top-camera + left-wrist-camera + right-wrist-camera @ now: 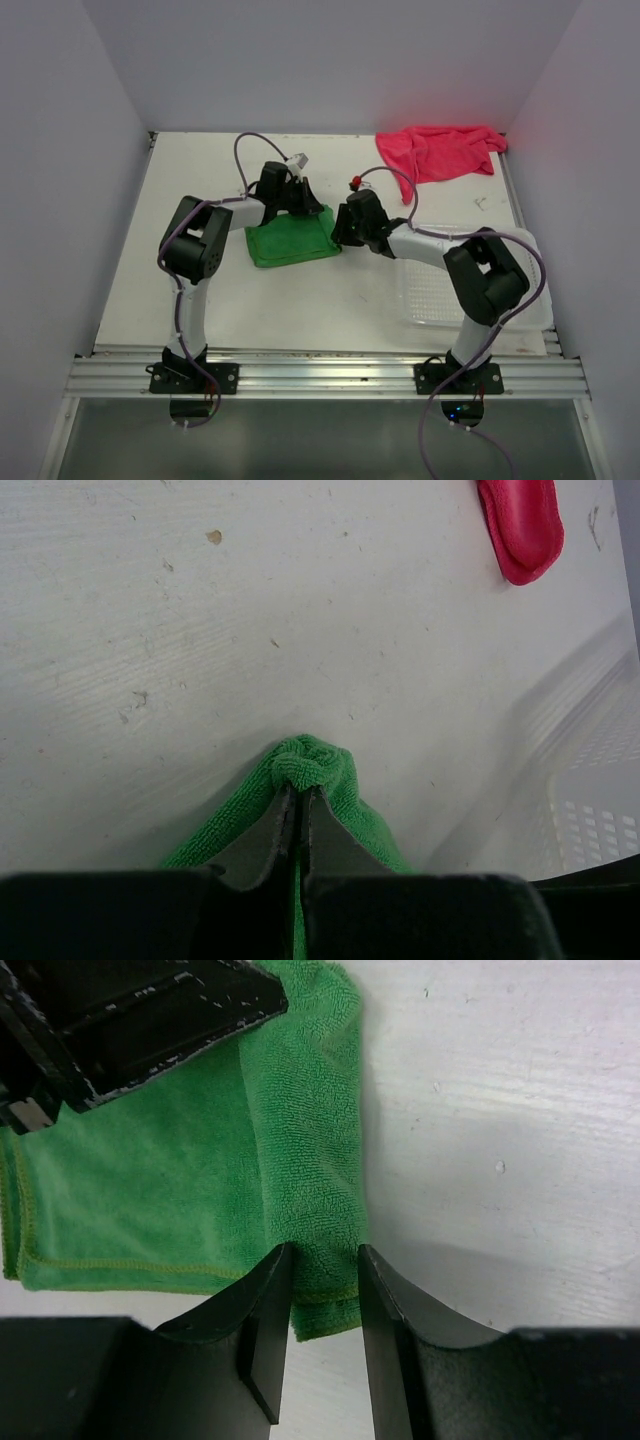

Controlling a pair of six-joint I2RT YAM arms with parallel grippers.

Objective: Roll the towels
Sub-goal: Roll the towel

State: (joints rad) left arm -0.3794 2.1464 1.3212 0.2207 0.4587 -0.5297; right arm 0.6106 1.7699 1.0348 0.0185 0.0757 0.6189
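Top view: the wrist bodies are covering both sets of fingertips, so grip detail is only coming from the wrist cams.

Left claw [297,798] is clenching a bunched-up bit of the bright green terry-cloth towel [150,1190], jaws pressing together with cloth pinched between them. In the left wrist view most of that towel is sitting behind the fingers [262,845] and running off the bottom edge.

Right claw [325,1260] is standing parted, one jaw on each side of the towel's doubled-over right edge. The fold is filling the gap and the cloth is lying flat on the white bench [300,310]; no clamping is showing. In that view the left claw is blocking the towel's upper left part.

Pink-red crumpled cloth towel [440,150] is lying at the far right corner of the bench, well apart from the green one. The left wrist cam is catching only a rounded end of it, cut off at the top.

Clear plastic mesh basket [425,300] is sitting near right with the right arm crossing over it; its walls are reading faint against the bench.

Green towel is lying mid-bench between the two claws, folded into a flat pad. Its long axis is running left-right, slightly skewed. The thick fold is running near-far along its right side.
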